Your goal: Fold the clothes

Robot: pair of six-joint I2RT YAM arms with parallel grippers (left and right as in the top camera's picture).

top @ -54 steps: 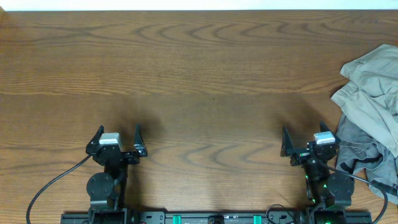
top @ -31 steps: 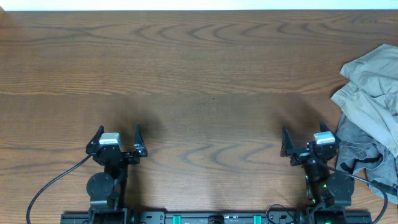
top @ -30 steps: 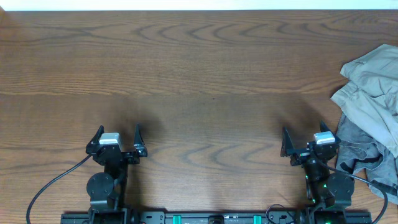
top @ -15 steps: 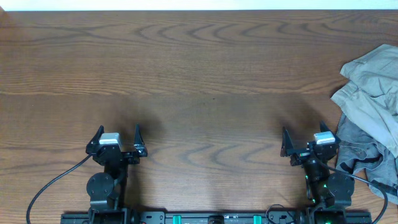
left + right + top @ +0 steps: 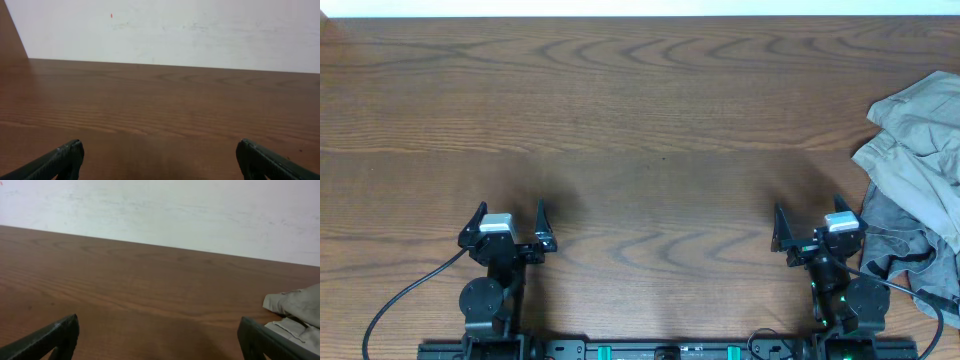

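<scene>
The clothes lie in a crumpled heap at the table's right edge: light khaki-green shorts point(image 5: 920, 140) on top, partly over a darker grey garment point(image 5: 903, 240). A corner of the shorts point(image 5: 297, 311) shows at the right of the right wrist view. My right gripper point(image 5: 808, 222) stands open near the front edge, just left of the grey garment, nothing between its fingers. At the front left my left gripper point(image 5: 509, 216) is open and empty too, far from the clothes. Each wrist view shows only bare wood between the fingertips point(image 5: 70, 152) point(image 5: 67, 327).
The brown wooden table point(image 5: 640, 120) runs back to a pale wall point(image 5: 165, 25). Black cables trail from both grippers back to the front edge, one point(image 5: 905, 285) passing over the grey garment. The heap runs off the right edge of the overhead view.
</scene>
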